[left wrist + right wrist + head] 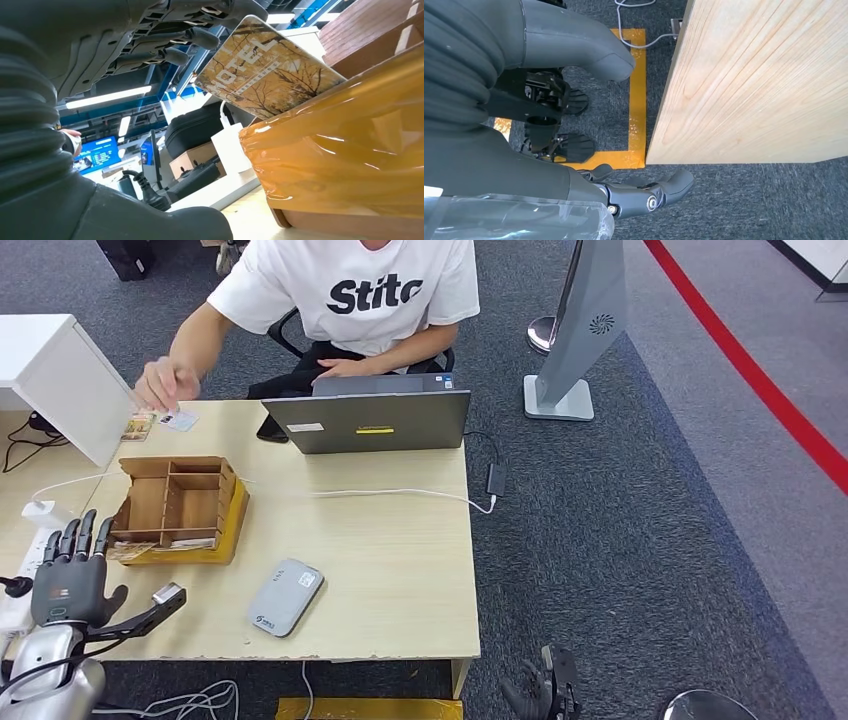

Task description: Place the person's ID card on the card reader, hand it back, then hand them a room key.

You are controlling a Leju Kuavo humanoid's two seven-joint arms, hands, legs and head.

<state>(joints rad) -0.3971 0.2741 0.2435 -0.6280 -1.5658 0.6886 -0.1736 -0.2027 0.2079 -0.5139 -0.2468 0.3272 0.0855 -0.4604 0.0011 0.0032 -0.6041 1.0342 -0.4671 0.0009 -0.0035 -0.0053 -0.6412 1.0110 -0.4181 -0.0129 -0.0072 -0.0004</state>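
A person's hand rests at the table's far left, just over a pale ID card lying beside a patterned card. The grey card reader lies near the table's front edge. A hotel key card leans out of the front left compartment of the wooden organiser box. My left hand stands beside the box's left front corner. Its fingers are stretched out close to the key card's edge and the thumb is apart. My right hand hangs below the table's front right corner, holding nothing.
An open grey laptop stands at the table's far side with a white cable running across the top. A white box sits at the far left. A power strip and plugs lie by my left arm. A sign stand rises on the right.
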